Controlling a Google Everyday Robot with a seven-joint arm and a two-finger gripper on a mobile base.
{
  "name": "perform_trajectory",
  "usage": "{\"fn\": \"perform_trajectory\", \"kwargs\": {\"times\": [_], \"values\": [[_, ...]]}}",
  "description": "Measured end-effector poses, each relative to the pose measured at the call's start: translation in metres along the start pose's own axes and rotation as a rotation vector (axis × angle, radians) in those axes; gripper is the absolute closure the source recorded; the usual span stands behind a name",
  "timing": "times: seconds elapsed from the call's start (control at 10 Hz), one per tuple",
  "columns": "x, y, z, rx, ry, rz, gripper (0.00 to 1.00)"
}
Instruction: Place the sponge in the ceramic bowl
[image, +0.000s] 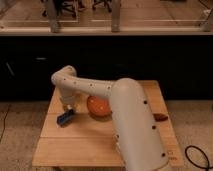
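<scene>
Cable: a black cable (198, 155) loops on the floor at the near right, off the table.
Arm, near link: the thick white arm (132, 125) rises from the bottom edge and covers much of the right half of the wooden table (75, 145).
Dark-red flat object: it (160, 117) lies near the table's right edge, just beyond the arm's near link and well apart from the sponge.
Sponge: the dark-blue sponge (64, 118) sits on the left part of the table, tilted, its right end higher than its left. It is outside the bowl, just to the bowl's left.
Gripper: the gripper (69, 108) points down from the arm's far joint and meets the raised right end of the sponge from above. I cannot tell whether it is clamped on the sponge or only touching it.
Sponge to gripper: directly below and slightly left of it, with no gap visible.
Ceramic bowl: the glossy orange ceramic bowl (98, 106) stands near the table's middle, just right of the gripper. Its right side is hidden behind the arm.
In the way: the arm's upper link runs across above the far rim of the bowl, and nothing lies between sponge and bowl.
Background: a dark cabinet front (125, 60) runs behind the table, with a pale ledge (100, 30) above it.
</scene>
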Motion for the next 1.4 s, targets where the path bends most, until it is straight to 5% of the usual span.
{"fn": "perform_trajectory", "kwargs": {"times": [0.4,0.8,1.0,1.4], "values": [[0.009,0.033,-0.016,0.035,0.004,0.033,0.84],[0.011,0.046,-0.016,0.054,0.001,0.039,0.84],[0.013,0.046,-0.020,0.066,0.003,0.055,0.96],[0.018,0.080,-0.029,0.085,0.003,0.096,0.98]]}}
